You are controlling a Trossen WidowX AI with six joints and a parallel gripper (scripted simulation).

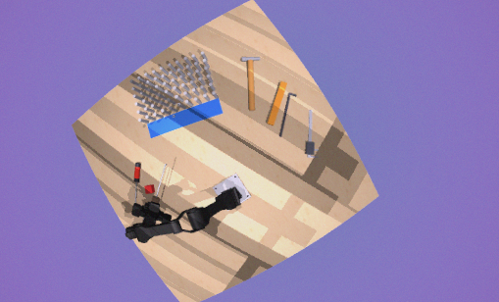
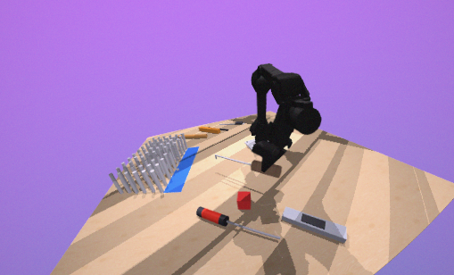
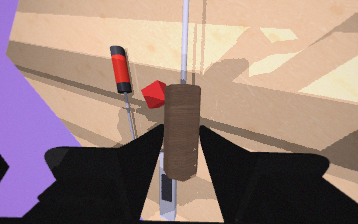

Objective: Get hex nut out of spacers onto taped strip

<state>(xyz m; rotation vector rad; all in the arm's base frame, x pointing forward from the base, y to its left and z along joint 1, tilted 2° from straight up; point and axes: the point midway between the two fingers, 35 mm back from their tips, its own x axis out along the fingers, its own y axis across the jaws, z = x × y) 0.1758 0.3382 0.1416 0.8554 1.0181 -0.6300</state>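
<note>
Counter (image 1: 275, 191) (image 2: 362, 179) (image 3: 280, 107): pale tan wood, banded with brown stripes and cream patches. Strip (image 1: 186, 118) (image 2: 182, 171): bright blue, darker bands across. Spacers (image 1: 177, 80) (image 2: 154, 165): metallic grey. Screwdriver (image 1: 137, 173) (image 2: 212, 216) (image 3: 120, 69): red grip, black ends, grey shaft. Cube (image 1: 149, 189) (image 2: 243, 200) (image 3: 154, 94): plain red. Handle of the hooked tool (image 2: 266, 168) (image 3: 182, 131): brown, fine-grained; its rod silvery. Pincer (image 2: 272, 154) (image 3: 181, 128): black. Hammer (image 1: 251, 85) (image 2: 196, 136): orange-brown handle, grey head.

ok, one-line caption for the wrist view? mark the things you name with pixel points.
Gripper (image 1: 154, 205) (image 2: 266, 169) (image 3: 181, 128) holding the hooked tool (image 1: 161, 180) (image 2: 267, 168) (image 3: 182, 132) by its brown handle, red cube (image 1: 149, 189) (image 2: 243, 200) (image 3: 154, 94) and red-handled screwdriver (image 1: 137, 173) (image 2: 212, 216) (image 3: 121, 69) to the left in frame.
</note>
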